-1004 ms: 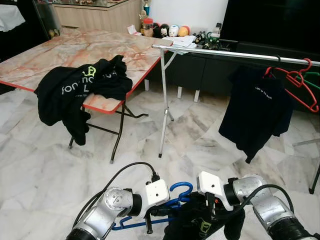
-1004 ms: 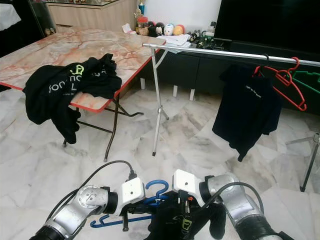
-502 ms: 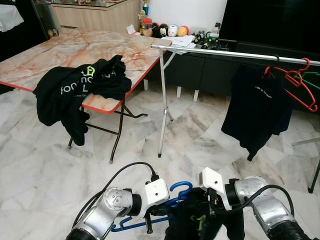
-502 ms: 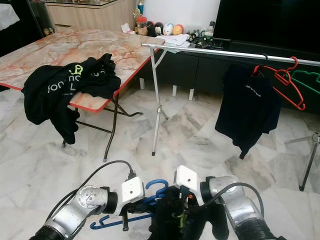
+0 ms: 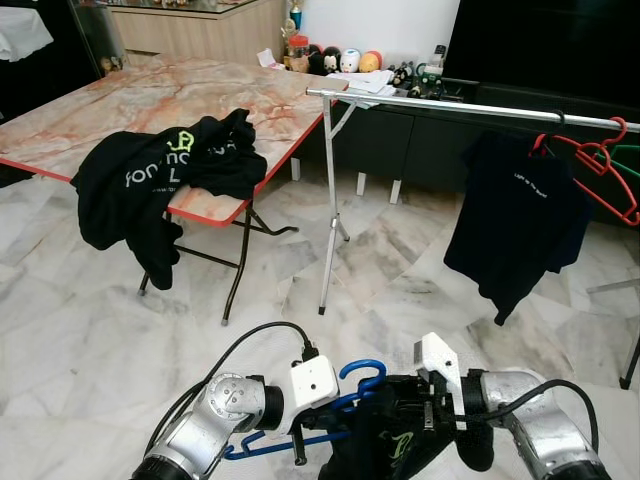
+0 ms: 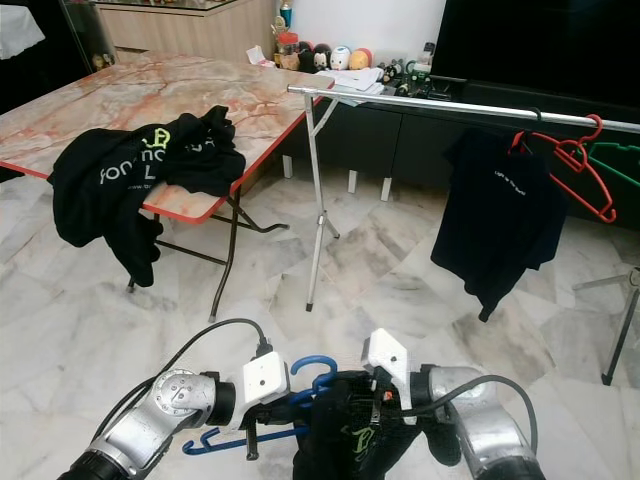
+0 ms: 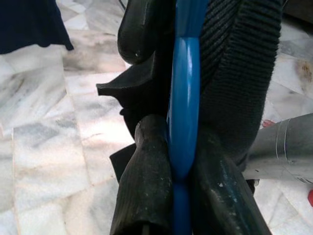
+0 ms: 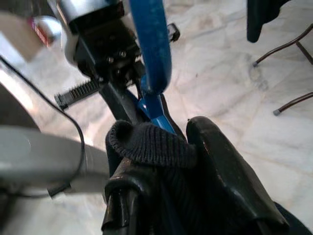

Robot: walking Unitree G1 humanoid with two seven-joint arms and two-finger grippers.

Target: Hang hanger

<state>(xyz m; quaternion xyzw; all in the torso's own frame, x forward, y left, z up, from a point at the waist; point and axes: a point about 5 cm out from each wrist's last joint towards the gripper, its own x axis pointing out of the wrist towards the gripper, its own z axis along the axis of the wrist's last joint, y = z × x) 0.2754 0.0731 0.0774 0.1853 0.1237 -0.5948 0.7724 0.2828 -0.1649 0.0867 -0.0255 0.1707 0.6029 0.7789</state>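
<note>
A blue hanger [image 5: 362, 372] is low in front of me, its hook up. My left gripper [image 5: 335, 412] is shut on its neck [image 7: 183, 147]. A black shirt [image 5: 385, 447] with a small green print hangs bunched on the hanger. My right gripper [image 5: 402, 425] is shut on the shirt's ribbed collar [image 8: 151, 144], right beside the hanger's neck [image 8: 149, 44]. The metal clothes rail [image 5: 460, 108] runs across ahead at the right, well above and beyond both grippers.
A dark shirt [image 5: 515, 215] hangs from the rail on a black-hooked hanger, with red and green hangers [image 5: 628, 160] past it. A folding marble-top table [image 5: 150, 95] at the left carries another black shirt [image 5: 160, 175]. Marble floor lies between.
My right wrist has twisted and drawn a little to the right, still at the shirt's collar. The left gripper and hanger have stayed put.
</note>
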